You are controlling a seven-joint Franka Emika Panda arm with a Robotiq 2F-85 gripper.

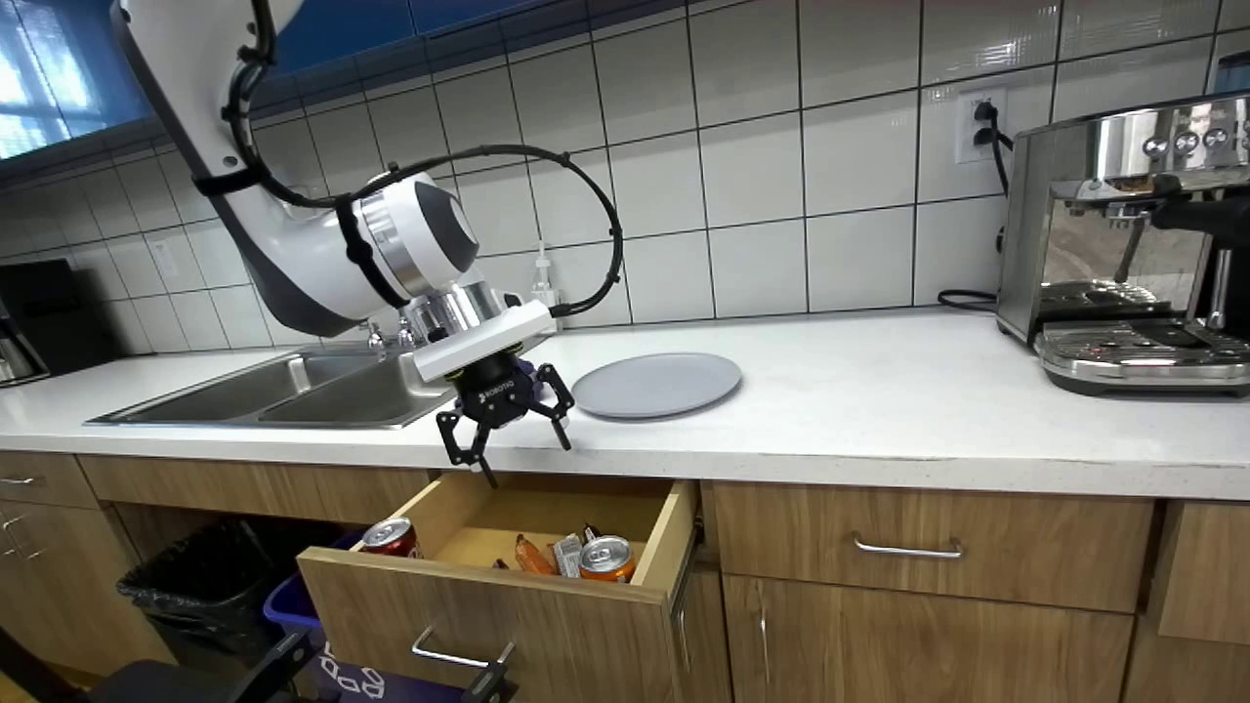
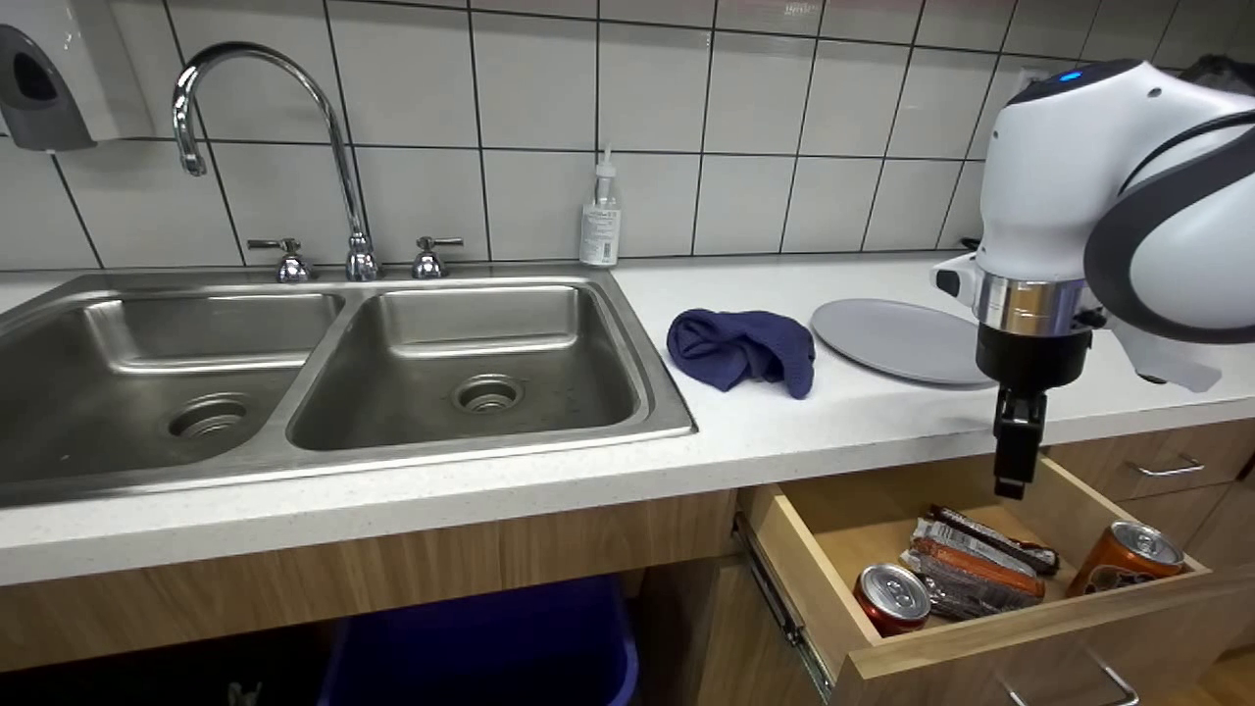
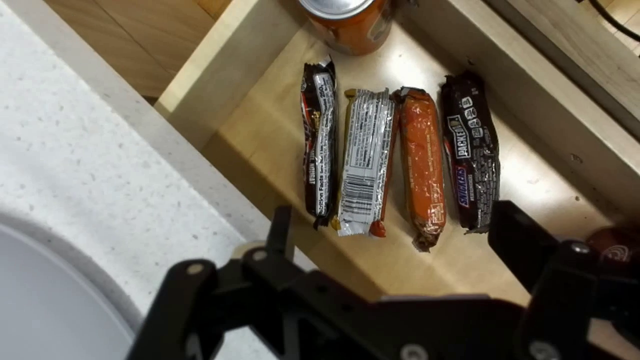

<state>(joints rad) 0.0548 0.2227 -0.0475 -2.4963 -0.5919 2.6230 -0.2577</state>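
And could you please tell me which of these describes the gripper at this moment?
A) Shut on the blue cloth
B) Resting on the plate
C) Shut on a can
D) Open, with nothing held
D: in an exterior view the gripper has its fingers wide apart, with nothing between them.

The white-and-grey jointed arm [image 1: 293, 236] slants down from an exterior view's upper left. Its black two-fingered gripper [image 1: 528, 465], spread wide, points downward.
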